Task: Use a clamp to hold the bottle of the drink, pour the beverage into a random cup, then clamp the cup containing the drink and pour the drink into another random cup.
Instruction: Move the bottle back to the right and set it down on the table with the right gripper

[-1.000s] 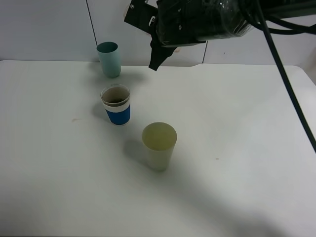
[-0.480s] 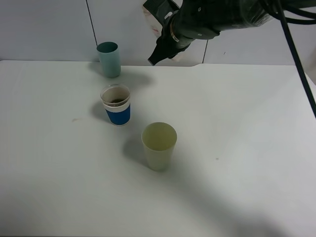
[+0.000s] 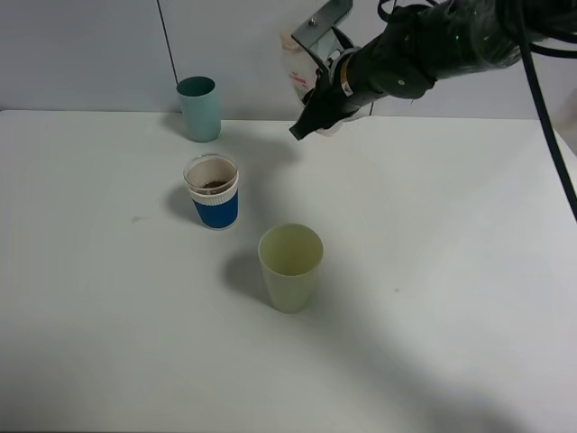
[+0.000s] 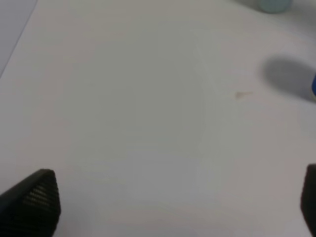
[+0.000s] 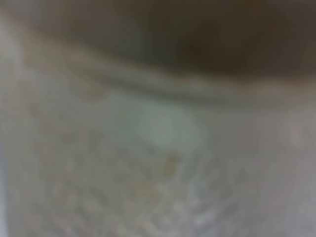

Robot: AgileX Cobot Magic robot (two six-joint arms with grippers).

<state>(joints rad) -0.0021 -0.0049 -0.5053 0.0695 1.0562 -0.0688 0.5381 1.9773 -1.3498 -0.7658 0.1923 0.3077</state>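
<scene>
We see the blue-bodied paper cup (image 3: 213, 203) upright mid-table with a little reddish-brown beverage (image 3: 213, 185) inside, the teal tumbler (image 3: 199, 108) upright behind it, and the pink-labelled bottle (image 3: 294, 70) aloft in the right clamp (image 3: 314, 90).
</scene>
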